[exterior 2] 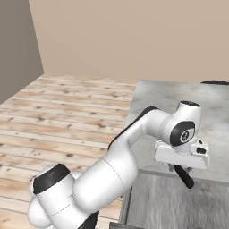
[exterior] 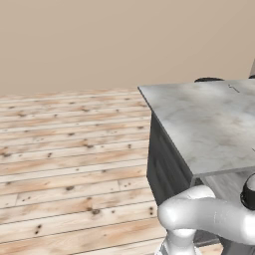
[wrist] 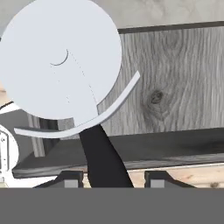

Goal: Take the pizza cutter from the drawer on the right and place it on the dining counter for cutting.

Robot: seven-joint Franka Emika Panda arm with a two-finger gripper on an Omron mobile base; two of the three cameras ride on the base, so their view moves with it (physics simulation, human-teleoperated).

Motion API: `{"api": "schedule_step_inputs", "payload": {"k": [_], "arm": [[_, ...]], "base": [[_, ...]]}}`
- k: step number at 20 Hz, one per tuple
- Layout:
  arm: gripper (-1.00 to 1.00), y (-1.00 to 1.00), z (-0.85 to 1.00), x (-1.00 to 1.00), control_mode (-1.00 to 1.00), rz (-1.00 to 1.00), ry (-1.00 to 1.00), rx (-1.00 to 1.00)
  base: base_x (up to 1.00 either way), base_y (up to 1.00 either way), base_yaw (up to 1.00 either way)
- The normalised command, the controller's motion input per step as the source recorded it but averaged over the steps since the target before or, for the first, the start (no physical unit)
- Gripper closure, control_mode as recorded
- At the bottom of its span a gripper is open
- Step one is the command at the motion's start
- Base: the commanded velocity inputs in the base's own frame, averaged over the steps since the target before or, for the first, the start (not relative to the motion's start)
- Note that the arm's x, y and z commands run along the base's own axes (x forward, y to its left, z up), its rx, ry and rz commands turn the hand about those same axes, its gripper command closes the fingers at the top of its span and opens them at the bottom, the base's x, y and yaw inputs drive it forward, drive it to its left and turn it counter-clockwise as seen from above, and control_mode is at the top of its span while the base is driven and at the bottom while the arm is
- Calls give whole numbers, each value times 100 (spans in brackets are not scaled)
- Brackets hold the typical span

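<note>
The pizza cutter (wrist: pixel 61 61) fills the hand view with its pale round wheel and curved guard. Its black handle runs down between the two fingertips of my gripper (wrist: pixel 113 179), which is shut on it. In the right base view the gripper (exterior 2: pixel 179 169) hangs above the open drawer (exterior 2: pixel 179 205), with the cutter's black handle (exterior 2: pixel 184 175) sticking out below the hand. The drawer's grey grained floor (wrist: pixel 175 78) lies under the wheel, also seen as drawer floor (exterior: pixel 229 184). Just beyond the hand is the marbled dining counter (exterior 2: pixel 165 98), a large slab at the right of the left base view (exterior: pixel 209 119).
A dark rounded object (exterior: pixel 208 79) peeks over the counter's far edge, also seen as the dark object (exterior 2: pixel 214 82). Wooden floor (exterior: pixel 64 164) spreads to the left of the cabinet. A beige wall closes the back. The drawer's dark front panel (wrist: pixel 131 151) runs below the wheel.
</note>
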Motion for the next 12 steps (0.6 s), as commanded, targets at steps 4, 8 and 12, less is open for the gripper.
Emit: {"api": "schedule_step_inputs", "payload": {"k": [4, 8, 12], "arm": [[100, 3, 7, 69, -100, -23, 0, 0], [100, 13, 0, 70, -100, -23, 0, 0], [100, 18, -15, 60, -100, -19, -6, 0]], "base": [[0, 0, 0], [0, 0, 0], [0, 0, 0]]}}
